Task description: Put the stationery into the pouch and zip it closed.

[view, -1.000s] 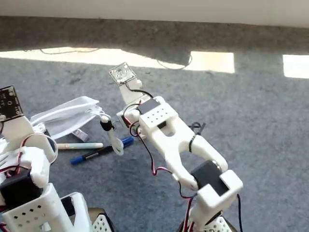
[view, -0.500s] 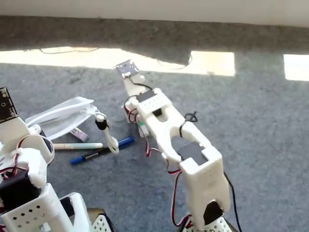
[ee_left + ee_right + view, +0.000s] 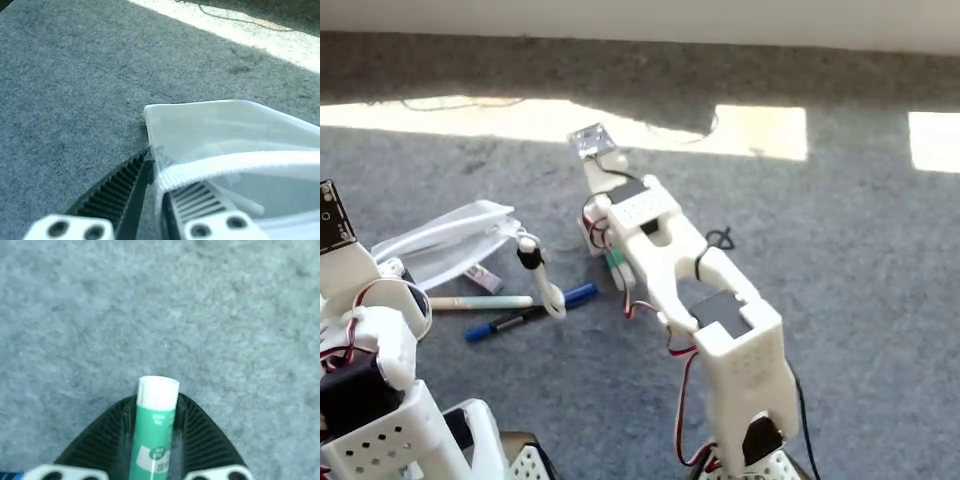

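Your right gripper (image 3: pixel 156 402) is clamping a green glue stick (image 3: pixel 154 432). The stick is lying lengthwise down the middle of the gap, with both ribbed black fingers (image 3: pixel 202 435) pressing against its sides. Its white cap is poking out just past the fingertips and pointing at the grey carpet (image 3: pixel 240 310). In the high view you are holding that stick (image 3: pixel 615 268) low under the wrist of the right arm, near the middle of the carpet (image 3: pixel 850 270). It is well apart from the pouch (image 3: pixel 450 238), which is lying farther out towards the left arm's side.

Your left gripper (image 3: pixel 157 172) is pinching the pouch (image 3: pixel 215 125) by its rim. The white woven zipper tape is running between the dark ribbed finger (image 3: pixel 120 187) and the paler one, and both are closed tight onto that edge. The clear wall of the pouch is standing up from the tape and spreading away from the fingers. A white pen (image 3: pixel 235 199) is showing through the wall, outside the pouch and just beside the paler finger.

Three pieces are lying loose on the carpet between the arms. That white pen (image 3: pixel 480 302) is resting just beside the pouch's near edge. A blue pen (image 3: pixel 530 313) is lying near it at a slant, with its blue end pointing towards the right arm. A small pinkish eraser is lying by the pouch. Neither pen is touching a gripper. The pouch's mouth is looking unzipped where you are gripping it.
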Robot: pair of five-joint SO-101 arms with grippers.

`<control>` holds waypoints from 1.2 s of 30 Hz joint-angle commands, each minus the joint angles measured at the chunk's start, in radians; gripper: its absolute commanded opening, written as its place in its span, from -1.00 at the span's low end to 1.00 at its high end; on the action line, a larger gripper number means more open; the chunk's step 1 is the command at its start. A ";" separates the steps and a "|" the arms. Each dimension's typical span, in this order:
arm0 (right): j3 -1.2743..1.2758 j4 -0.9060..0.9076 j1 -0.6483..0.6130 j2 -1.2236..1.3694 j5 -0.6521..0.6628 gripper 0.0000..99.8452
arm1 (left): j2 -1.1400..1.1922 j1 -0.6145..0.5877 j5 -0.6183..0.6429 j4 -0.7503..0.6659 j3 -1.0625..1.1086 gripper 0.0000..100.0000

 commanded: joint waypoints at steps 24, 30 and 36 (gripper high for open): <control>0.295 0.137 0.019 -0.593 -0.008 -0.99 | -0.008 0.044 0.006 -0.012 -0.038 -0.98; 0.358 0.137 0.018 -0.727 -0.008 -0.99 | -0.008 0.045 0.006 -0.014 -0.038 -0.98; 0.443 0.137 0.019 -0.929 -0.008 -0.99 | -0.008 0.088 0.005 -0.012 -0.038 -0.98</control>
